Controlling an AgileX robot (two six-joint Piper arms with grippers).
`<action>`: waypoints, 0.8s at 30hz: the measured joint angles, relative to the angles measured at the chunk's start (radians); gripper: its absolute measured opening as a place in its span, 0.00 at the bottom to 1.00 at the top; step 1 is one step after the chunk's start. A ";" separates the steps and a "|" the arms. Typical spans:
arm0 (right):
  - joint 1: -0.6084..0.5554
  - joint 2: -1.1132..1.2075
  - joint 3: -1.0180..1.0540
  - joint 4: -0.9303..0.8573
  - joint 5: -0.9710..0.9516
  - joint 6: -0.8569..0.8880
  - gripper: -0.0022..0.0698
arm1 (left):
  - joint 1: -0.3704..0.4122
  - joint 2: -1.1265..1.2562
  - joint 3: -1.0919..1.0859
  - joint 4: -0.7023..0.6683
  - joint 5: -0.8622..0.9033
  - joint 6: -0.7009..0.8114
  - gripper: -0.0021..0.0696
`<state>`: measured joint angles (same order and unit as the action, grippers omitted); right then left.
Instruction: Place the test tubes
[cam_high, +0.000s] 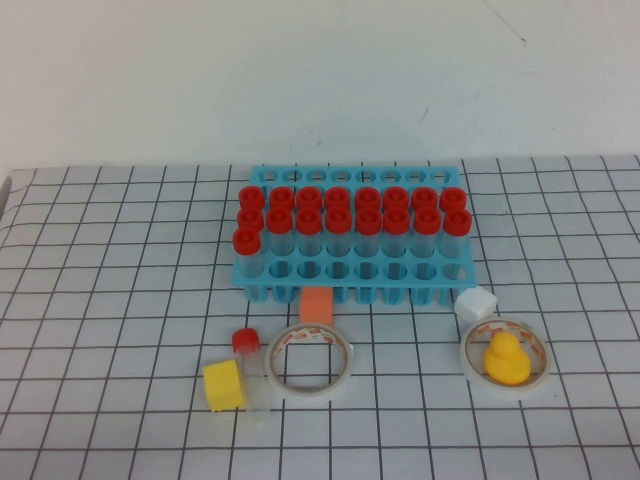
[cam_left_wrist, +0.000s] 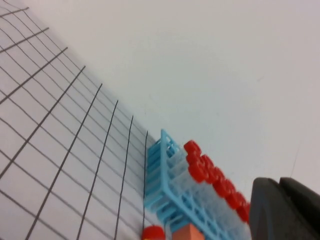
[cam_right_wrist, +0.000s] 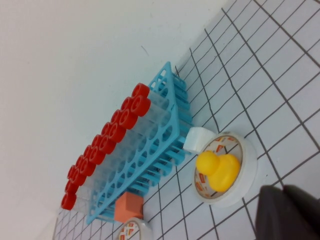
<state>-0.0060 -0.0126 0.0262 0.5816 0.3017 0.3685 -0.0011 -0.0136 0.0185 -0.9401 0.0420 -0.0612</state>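
**Only one test tube lies outside the rack**

High view: the blue plastic rack (cam_high: 350, 293), a lattice of round holes, stands in the middle of the tabletop (cam_high: 100, 300). It holds two full rows of capped tubes (cam_high: 338, 220) with clear bodies and red caps. One more tube stands at the left end of the next row toward the robot, and the other holes are empty. In front of the rack, the loose test tube (cam_high: 254, 380) lies flat on the white, black-gridded surface with its red cap toward the rack. It lies between a yellow cube (cam_high: 224, 385) and a tape roll (cam_high: 347, 372). An orange block (cam_high: 317, 307) sits against the rack's front and touches that roll. To the right, a second tape roll (cam_high: 470, 365) rings a glossy yellow rubber duck (cam_high: 506, 358), with a white cube (cam_high: 476, 303) just beside it.

Left wrist view: the left tool (cam_left_wrist: 280, 200), dark and matte, is closed on nothing and sits apart from the rack. The rack's end and red caps show beyond it.

Right wrist view: the right tool (cam_right_wrist: 285, 210) is likewise closed and empty, near the duck's roll but not touching it.
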 joint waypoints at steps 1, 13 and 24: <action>0.000 0.000 0.000 0.000 0.000 -0.002 0.03 | 0.000 0.000 0.000 0.000 0.008 0.011 0.03; 0.000 0.000 0.000 0.000 -0.002 -0.123 0.03 | -0.002 0.459 -0.520 0.410 0.619 0.370 0.03; 0.000 0.000 0.000 0.000 -0.002 -0.134 0.03 | -0.055 0.954 -0.877 0.510 0.925 0.532 0.03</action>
<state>-0.0060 -0.0126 0.0262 0.5816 0.3002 0.2340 -0.0564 0.9403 -0.8588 -0.4304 0.9665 0.4703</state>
